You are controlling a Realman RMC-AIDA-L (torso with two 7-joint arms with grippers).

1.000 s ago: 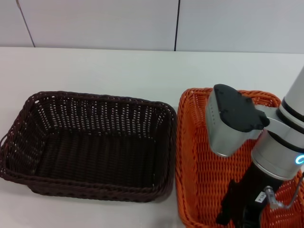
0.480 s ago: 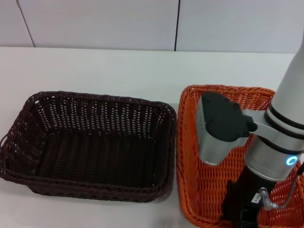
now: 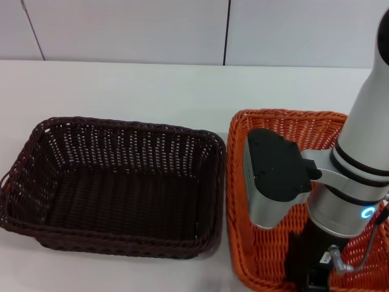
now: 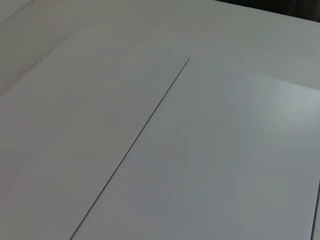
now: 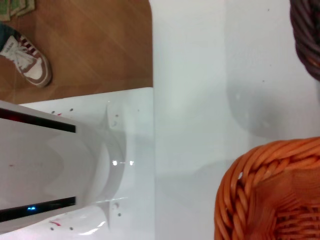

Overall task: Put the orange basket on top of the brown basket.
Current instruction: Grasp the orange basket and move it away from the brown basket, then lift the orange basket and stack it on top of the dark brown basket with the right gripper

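The orange basket (image 3: 285,114) stands on the white table at the right, its long side close beside the brown basket (image 3: 121,126) at the left. Both are upright and empty. My right arm reaches down over the orange basket, and its dark right gripper (image 3: 307,271) is low at the basket's near edge; its fingertips are hidden by the wrist. The right wrist view shows a corner of the orange basket's braided rim (image 5: 260,190) and a piece of the brown basket (image 5: 307,35). My left gripper is out of view; its wrist view shows only a white panelled surface.
The white table (image 3: 152,85) runs back to a panelled wall (image 3: 121,30). In the right wrist view the table's front edge (image 5: 152,50) borders a wooden floor with a person's shoe (image 5: 25,60), and my white body (image 5: 60,165) is close by.
My right arm has swung left and lower over the orange basket, its wrist housing sinking toward the near edge. The orange basket has shifted slightly toward the back; the brown basket has not visibly moved.
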